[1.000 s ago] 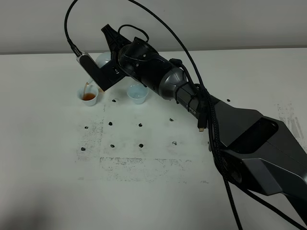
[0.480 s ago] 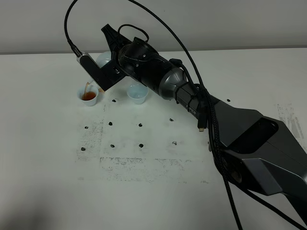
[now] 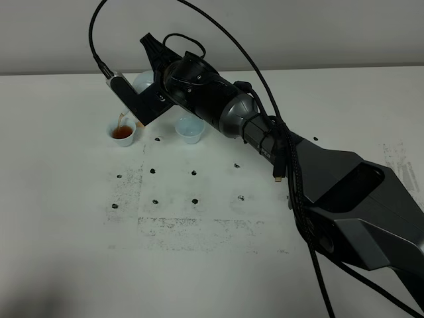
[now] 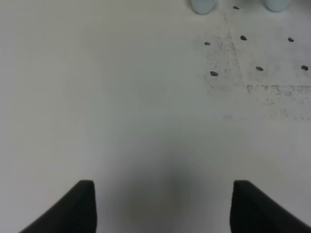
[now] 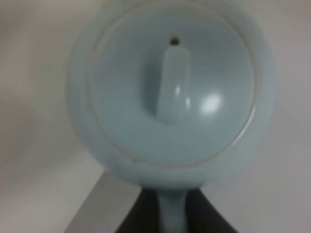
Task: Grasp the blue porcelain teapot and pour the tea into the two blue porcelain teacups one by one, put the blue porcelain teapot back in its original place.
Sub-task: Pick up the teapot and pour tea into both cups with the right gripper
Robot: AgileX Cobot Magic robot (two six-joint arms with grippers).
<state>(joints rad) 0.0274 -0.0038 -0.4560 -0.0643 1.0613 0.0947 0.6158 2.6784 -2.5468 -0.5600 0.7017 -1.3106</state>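
The right gripper is clenched tight on the loop handle of the blue porcelain teapot. The pot hangs in the air over the far side of the white table. It is closer to the far left corner than to the far right one, and it is tipped over to one side. From up high I can only see a bit of its round pale body, because the big black arm is in front of it. Up close I can see its lid with the little knob and a tiny hole.

The first teacup stands just beside the pot, a bit nearer the left edge. It has reddish-brown tea in it, and a thin brown trickle shows just above its rim. The second teacup stands near the first one, more toward the middle of the table. Its inside looks pale blue.

The left gripper hangs over a plain part of the table. Its two dark fingers are spread wide apart and hold nothing. Small black dots mark the table.
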